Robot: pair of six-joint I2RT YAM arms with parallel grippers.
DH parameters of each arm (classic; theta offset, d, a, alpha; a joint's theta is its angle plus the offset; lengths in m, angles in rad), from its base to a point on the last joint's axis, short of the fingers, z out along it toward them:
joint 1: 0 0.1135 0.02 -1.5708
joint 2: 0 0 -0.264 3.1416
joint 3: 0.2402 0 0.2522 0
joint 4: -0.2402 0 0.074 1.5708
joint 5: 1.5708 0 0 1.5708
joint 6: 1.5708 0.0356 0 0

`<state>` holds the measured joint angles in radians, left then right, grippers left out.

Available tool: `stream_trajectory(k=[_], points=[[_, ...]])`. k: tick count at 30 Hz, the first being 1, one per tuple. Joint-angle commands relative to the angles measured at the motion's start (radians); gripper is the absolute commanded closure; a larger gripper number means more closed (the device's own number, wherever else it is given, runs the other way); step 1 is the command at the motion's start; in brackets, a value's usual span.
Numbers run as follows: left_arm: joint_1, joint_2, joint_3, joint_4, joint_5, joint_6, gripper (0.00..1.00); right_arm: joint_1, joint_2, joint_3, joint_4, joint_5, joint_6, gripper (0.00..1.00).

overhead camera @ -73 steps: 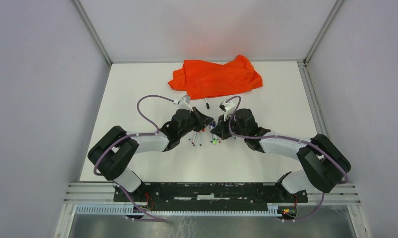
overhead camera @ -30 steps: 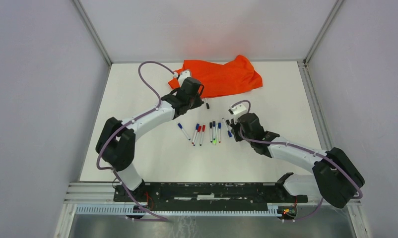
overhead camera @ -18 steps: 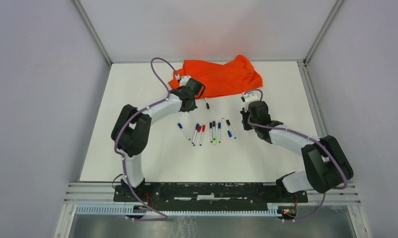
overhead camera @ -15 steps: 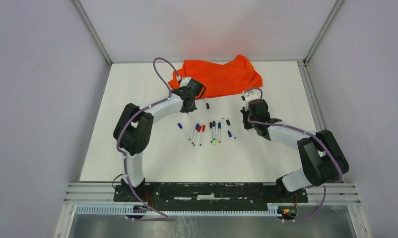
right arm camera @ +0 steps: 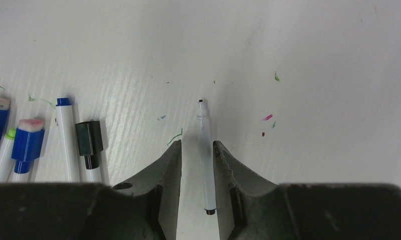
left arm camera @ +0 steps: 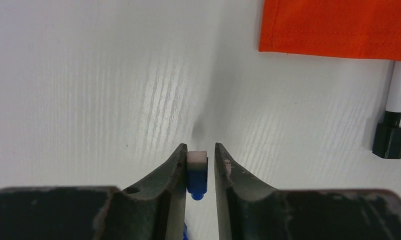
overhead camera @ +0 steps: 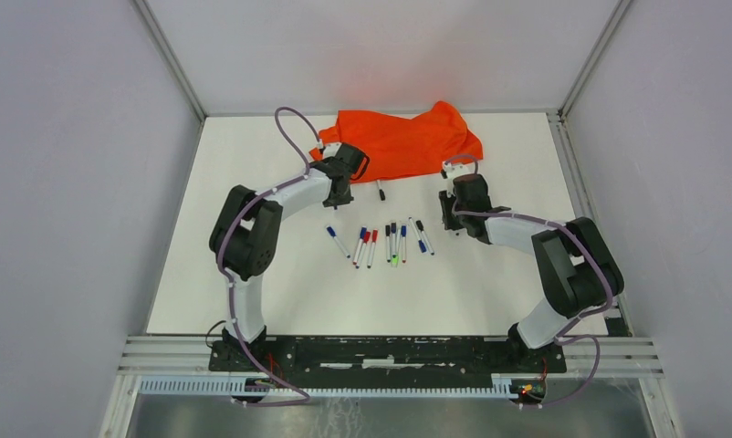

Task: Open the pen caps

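Risk in the overhead view looked slight: pens (overhead camera: 381, 246) lay in a row mid-frame, pen caps (overhead camera: 402, 230) mostly on, below the orange cloth (overhead camera: 399, 141).

In the left wrist view, the left fingers (left arm camera: 201, 150) stood slightly parted around a blue cap (left arm camera: 197, 175), with a sliver of gap on one side. It might cling, or drop and roll.

In the right wrist view, the right fingers (right arm camera: 197, 145) were spread astride a bare white barrel (right arm camera: 205, 165) lying on the surface (right arm camera: 313, 60). A careless lift might nudge it and smear ink.

The table (left arm camera: 88, 75) looks like white laminate, faint wood-grain ripple, soft sheen. The orange cloth (left arm camera: 338, 25) is matt woven fabric with a stitched hem. The blue pen cap (left arm camera: 197, 177) is smooth plastic, and the left gripper (left arm camera: 200, 146) is dull, scuffed dark plastic.
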<state>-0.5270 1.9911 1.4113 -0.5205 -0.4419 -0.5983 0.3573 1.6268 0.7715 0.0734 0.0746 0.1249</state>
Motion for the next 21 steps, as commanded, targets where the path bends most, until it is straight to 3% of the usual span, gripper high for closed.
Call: stream_trajectory(k=[1,13,21], points=[[0.006,0.010,-0.016,0.038,0.023,0.031,0.65,-0.004,0.012,0.029,0.021,-0.006,-0.009,0.65],[0.020,0.014,-0.030,0.067,0.053,0.025,0.38,0.011,-0.043,0.023,0.023,-0.002,-0.035,0.62],[0.030,-0.018,-0.041,0.078,0.067,0.019,0.36,0.068,-0.084,-0.011,0.029,0.035,-0.045,0.60]])
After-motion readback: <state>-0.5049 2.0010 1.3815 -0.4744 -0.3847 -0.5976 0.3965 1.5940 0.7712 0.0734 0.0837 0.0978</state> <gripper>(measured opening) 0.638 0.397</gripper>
